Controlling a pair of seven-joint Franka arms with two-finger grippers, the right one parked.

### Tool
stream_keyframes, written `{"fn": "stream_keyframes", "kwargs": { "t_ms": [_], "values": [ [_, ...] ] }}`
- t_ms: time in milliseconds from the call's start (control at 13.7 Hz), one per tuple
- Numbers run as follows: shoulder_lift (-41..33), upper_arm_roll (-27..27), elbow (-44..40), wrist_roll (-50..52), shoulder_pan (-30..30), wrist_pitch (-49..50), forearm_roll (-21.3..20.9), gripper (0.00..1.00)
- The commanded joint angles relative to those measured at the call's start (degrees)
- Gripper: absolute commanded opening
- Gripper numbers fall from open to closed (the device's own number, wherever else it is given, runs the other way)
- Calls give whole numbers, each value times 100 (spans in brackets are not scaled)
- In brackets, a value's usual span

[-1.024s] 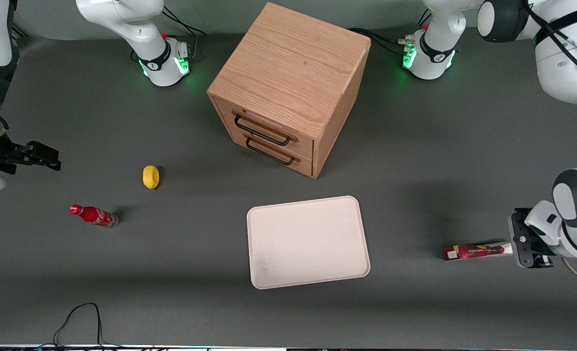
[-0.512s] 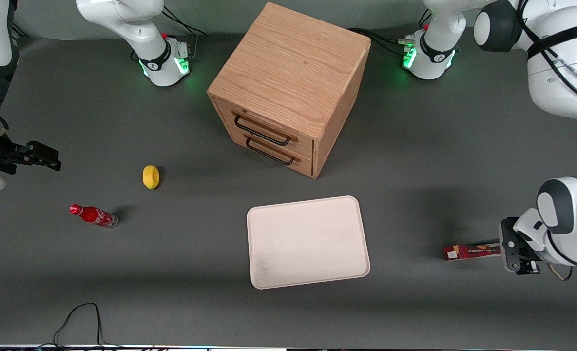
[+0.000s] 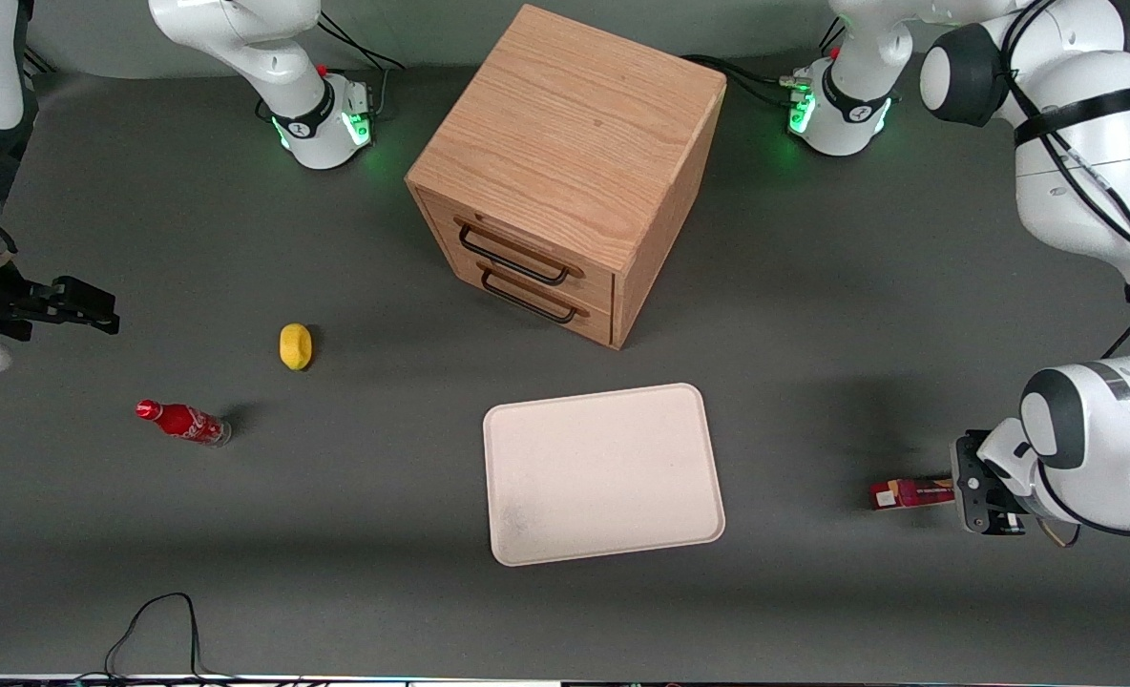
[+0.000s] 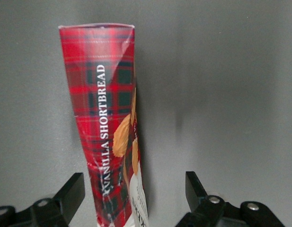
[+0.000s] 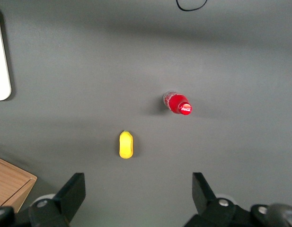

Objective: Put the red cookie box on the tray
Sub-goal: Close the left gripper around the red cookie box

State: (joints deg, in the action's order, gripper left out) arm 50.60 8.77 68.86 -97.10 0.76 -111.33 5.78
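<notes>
The red cookie box (image 4: 110, 137) lies on the table, well apart from the tray (image 3: 603, 472) toward the working arm's end — long axis pointing at the tray. The gripper (image 4: 135, 198) straddles the box's end nearest the arm, fingers wide open, box between them, not yet clamped.

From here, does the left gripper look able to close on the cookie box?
Probably yes. The gripper is open over one end of the cookie box, one finger on each side, both apart from the carton. Nothing else lies between them.
</notes>
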Motion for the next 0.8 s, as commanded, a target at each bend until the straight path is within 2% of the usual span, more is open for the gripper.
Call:
{"fn": "stream_keyframes", "kwargs": {
  "t_ms": [0,73,146,220,732],
  "values": [
    [-76,11,110,-134,-14,-135,108,94],
    [-76,11,110,-143,-14,-135,99,88],
    [-76,11,110,-160,-14,-135,99,24],
    [-94,11,110,-117,3,-178,73,0],
    [-85,11,102,-152,-5,-240,81,0]
  ]
}}
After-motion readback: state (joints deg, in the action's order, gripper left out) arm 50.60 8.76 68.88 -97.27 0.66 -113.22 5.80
